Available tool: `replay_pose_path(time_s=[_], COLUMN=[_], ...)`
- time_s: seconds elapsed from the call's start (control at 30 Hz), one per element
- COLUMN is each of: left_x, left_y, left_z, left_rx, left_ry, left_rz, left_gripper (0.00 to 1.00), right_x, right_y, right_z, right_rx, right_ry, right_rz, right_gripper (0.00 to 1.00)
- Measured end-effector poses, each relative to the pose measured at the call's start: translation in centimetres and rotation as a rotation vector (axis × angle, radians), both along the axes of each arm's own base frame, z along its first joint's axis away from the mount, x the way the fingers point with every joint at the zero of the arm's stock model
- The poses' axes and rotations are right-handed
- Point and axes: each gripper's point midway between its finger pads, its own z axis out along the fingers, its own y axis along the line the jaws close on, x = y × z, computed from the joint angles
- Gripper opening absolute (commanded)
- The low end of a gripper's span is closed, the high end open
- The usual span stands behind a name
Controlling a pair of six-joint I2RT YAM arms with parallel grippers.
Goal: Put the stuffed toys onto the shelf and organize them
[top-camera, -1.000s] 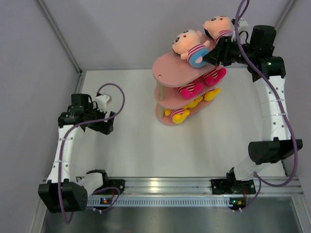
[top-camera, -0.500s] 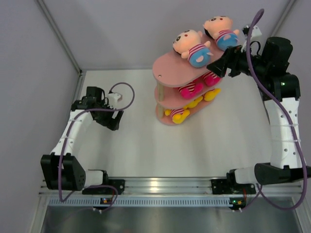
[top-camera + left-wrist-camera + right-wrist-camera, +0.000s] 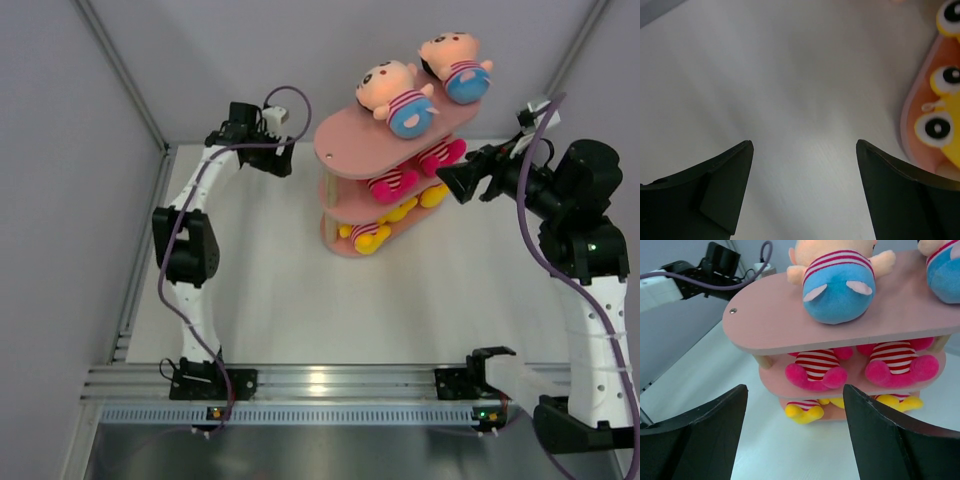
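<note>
Left end effector [image 3: 280,162] hovers beside the shelf [image 3: 345,148], fingers apart, empty. Six stuffed toys [image 3: 398,95] sit two per tier. Right end effector [image 3: 447,182], likewise apart, holds nothing. Placing looks finished; next, probably only straightening or retreat.

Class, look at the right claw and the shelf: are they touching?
Apart. The right wrist view shows the right claw open and short of the shelf, with bare table between them.
</note>
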Motion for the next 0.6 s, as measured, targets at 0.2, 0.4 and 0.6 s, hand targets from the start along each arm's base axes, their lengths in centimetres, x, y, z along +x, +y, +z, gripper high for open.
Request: replay_pose_path(time_s=[0.2,0.4,0.6], left_x=[7.7,9.9,13.7], left_y=[-4.3,-9.2,-12.0], left_z=[-4.1,-6.1,-3.3], left_rx=[-0.11,-0.254,-0.4], left_ry=[-0.039,-0.104,-0.271], left_rz=[-0.015,-0.12,-0.146], left_gripper=[0.94,0.99,0.99], right_x=[-1.3,-0.8,1.0], right_y=[-0.3,-0.5,-0.8], right_z=[-0.1,0.3,-1.6], right_rx=[-0.016,-0.025,-0.028], right_ry=[-0.083,-0.113,-0.073], right_rz=[-0.007,-0.016,-0.046], right_gripper=[0.78,0.78,0.78])
